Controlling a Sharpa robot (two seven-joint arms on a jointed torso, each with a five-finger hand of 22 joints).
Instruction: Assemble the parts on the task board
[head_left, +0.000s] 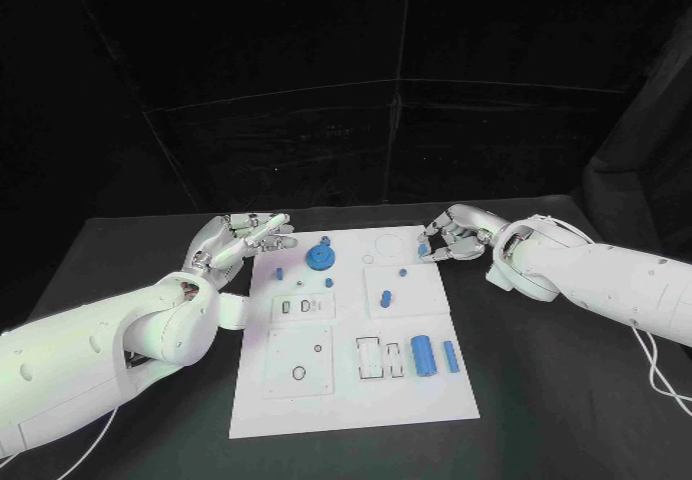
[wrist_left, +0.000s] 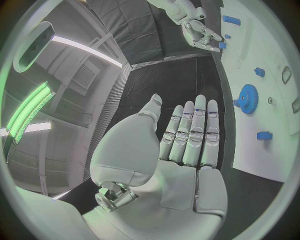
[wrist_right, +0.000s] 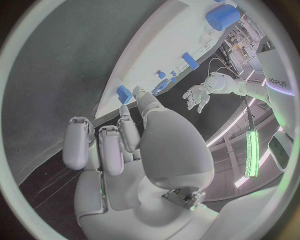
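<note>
White task board (head_left: 353, 400) lies mid-bench, blue parts scattered across it. My left robot hand (head_left: 238, 240) hovers wide and flat off its far corner; my right robot hand (head_left: 447, 240) pinches a small blue part (head_left: 424, 250) at the board's far edge. A loose pinch could drop it.

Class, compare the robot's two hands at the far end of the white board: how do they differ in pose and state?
The left hand has its fingers stretched out straight and side by side, while the right hand has its fingers curled in.
The left hand hangs beside the task board's far left corner, touching nothing; the right hand is at the far right edge, its fingertips by a small blue part.
Both are white.
</note>
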